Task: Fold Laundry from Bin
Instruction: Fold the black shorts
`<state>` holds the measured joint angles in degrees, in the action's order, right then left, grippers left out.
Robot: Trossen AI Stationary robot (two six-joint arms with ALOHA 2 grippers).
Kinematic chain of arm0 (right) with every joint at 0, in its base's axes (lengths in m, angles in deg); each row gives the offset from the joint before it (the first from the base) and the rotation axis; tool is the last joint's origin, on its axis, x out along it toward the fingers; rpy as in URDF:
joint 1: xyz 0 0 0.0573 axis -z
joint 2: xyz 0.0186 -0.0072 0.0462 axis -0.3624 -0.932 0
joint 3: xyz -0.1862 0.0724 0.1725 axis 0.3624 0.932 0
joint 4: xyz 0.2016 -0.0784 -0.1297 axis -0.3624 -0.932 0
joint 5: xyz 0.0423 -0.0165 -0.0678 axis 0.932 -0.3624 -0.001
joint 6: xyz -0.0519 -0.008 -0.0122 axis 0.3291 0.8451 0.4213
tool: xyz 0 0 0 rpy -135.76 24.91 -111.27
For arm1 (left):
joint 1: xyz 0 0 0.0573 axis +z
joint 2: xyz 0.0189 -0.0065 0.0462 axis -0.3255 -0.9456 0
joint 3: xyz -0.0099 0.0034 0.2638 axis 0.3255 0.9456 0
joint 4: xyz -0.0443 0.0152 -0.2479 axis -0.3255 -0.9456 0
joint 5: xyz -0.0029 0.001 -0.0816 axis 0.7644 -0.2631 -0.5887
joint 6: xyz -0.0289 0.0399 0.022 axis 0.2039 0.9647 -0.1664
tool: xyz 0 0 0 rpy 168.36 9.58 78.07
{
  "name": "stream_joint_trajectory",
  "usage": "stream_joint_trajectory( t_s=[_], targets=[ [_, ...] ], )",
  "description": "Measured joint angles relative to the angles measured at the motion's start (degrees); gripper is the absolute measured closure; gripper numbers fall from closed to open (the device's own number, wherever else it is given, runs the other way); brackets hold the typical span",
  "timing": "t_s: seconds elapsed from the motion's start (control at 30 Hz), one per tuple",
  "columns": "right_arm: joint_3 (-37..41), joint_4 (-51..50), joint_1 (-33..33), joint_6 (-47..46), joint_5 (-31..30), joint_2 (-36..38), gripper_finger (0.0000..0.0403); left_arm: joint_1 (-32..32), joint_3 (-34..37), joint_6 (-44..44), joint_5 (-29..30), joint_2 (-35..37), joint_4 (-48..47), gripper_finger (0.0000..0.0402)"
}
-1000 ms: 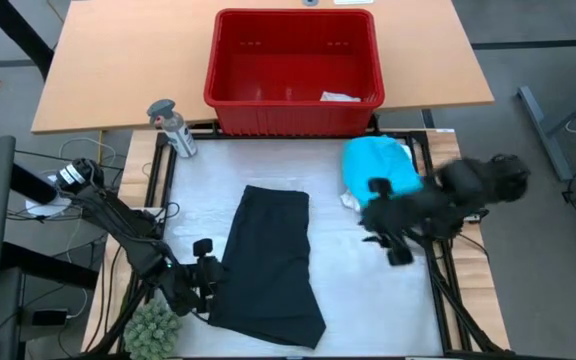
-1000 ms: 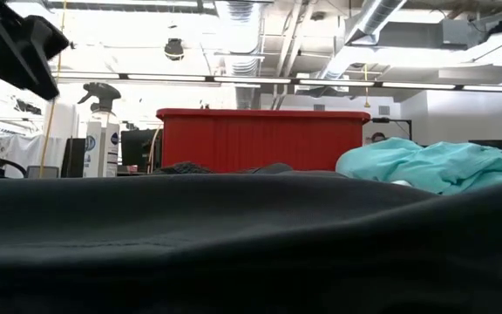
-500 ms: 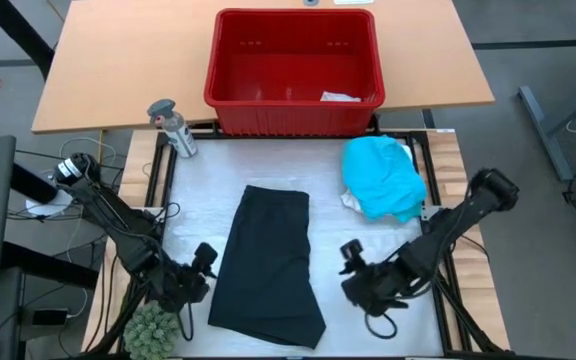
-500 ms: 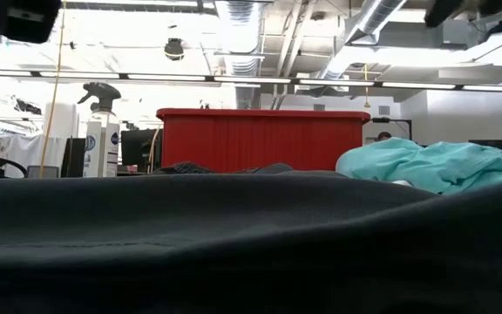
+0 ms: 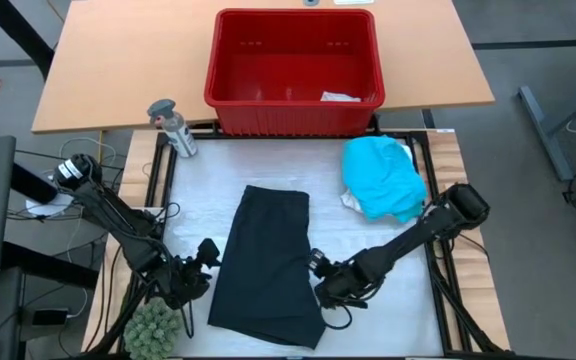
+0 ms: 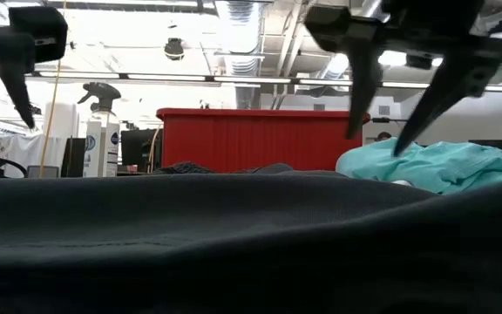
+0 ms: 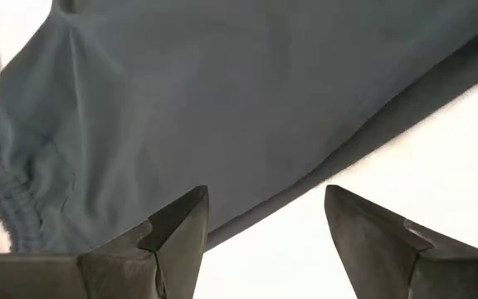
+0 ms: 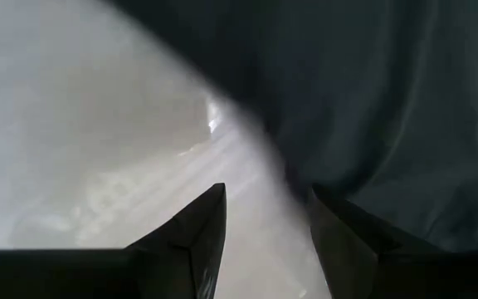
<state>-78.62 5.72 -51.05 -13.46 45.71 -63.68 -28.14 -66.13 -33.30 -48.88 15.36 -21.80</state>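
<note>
- Black garment (image 5: 268,265) lies flat mid-table; turquoise shirt (image 5: 383,177) bunched beside the bin (image 5: 294,70).
- Left gripper (image 5: 205,268) at the garment's left edge, fingers apart, holding nothing.
- Right gripper (image 5: 320,278) at its right edge, fingers apart, empty.

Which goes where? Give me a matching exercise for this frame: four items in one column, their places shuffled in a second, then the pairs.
Items
1. black garment
2. turquoise shirt
3. spray bottle
4. small pale piece

Places
A. inside the red bin, near its right front corner
B. bunched on the mat's far right
C. spread flat mid-mat, between the left gripper and right gripper
D. by the mat's far left corner

Pairs: 1-C, 2-B, 3-D, 4-A
</note>
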Motion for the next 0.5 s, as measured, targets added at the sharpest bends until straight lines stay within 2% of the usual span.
stream_joint_trajectory(
  t_s=[0.13, 0.27, 0.5],
  targets=[
    [-0.09, 5.24, 0.91, 6.54, 1.79, -2.50, 0.0208, -0.08, 1.83, 2.27, -2.88, 0.02, 2.27, 0.0171],
    [-0.04, 8.25, 1.53, 11.40, 2.36, -3.60, 0.0208, -0.05, 3.69, 4.66, -3.00, 0.00, 2.56, 0.0172],
    [-0.04, 10.80, 1.82, 13.45, 4.35, -3.60, 0.0208, -0.30, 7.89, 11.91, -1.43, 0.00, 10.26, 0.0172]
  ],
)
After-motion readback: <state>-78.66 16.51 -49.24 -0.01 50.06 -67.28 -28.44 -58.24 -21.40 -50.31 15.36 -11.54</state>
